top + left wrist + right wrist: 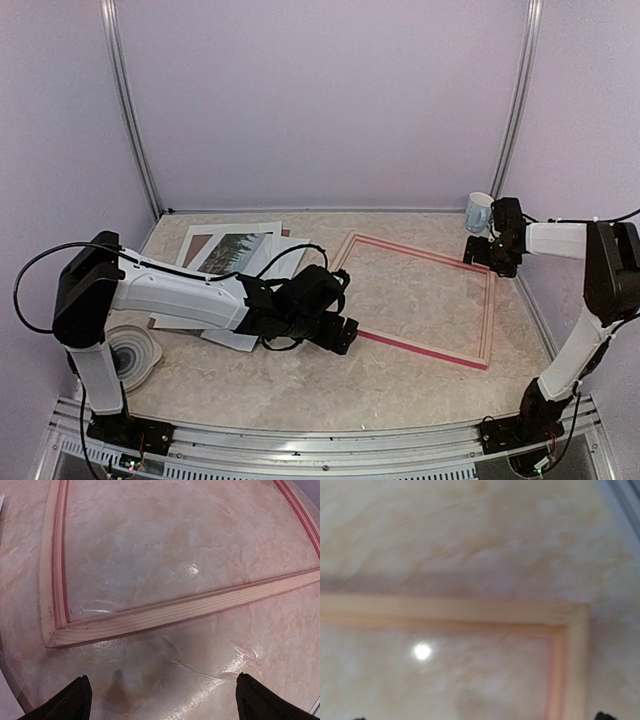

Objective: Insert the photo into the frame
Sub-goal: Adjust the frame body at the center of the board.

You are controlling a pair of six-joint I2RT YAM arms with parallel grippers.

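1. The frame (425, 349) lies flat on the bench (400, 405), right of centre. Only bare bench surface shows inside its four rails.
2. The left gripper (335, 333) rests low over the bench just outside the frame's near-left corner. The left arm lies stretched across the bench toward that corner.
3. In the left wrist view, the left gripper (167, 702) is spread wide, with one dark fingertip at each lower corner of the picture and nothing between them.
4. In the same view, the frame (175, 611) lies just ahead of the fingertips and is not touching them. Its near rail shows pale wood grain with a pink-red strip along the inner edge, and its corner sits ahead of the left fingertip.
5. The photo (237, 250) lies at the far left of the bench, inside a white mat (200, 243) on top of a loose pile of sheets. It is well apart from the left gripper, behind the left forearm, and outside the frame.
6. The right gripper (497, 255) hovers at the frame's far-right corner, beside a mug (478, 212).
7. The right wrist view is blurred. It shows that corner of the frame (450, 611) below the camera. The right gripper (480, 717) shows only two dark tips at the bottom edge, set far apart and holding nothing.
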